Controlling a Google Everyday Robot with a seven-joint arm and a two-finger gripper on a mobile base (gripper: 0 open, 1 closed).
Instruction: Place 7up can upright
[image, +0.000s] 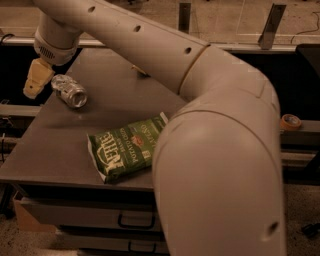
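The 7up can (70, 90) lies on its side near the left edge of the grey table (55, 145), its shiny end facing the front right. My gripper (38, 80) hangs just left of the can, at the table's left edge, its pale yellowish fingers (35, 84) pointing down. It does not hold the can.
A flat green chip bag (125, 148) lies in the middle front of the table. My large arm (215, 150) covers the right half of the view and hides the table's back right. Drawers (135, 220) sit below the tabletop. A roll of tape (290, 121) lies at the right.
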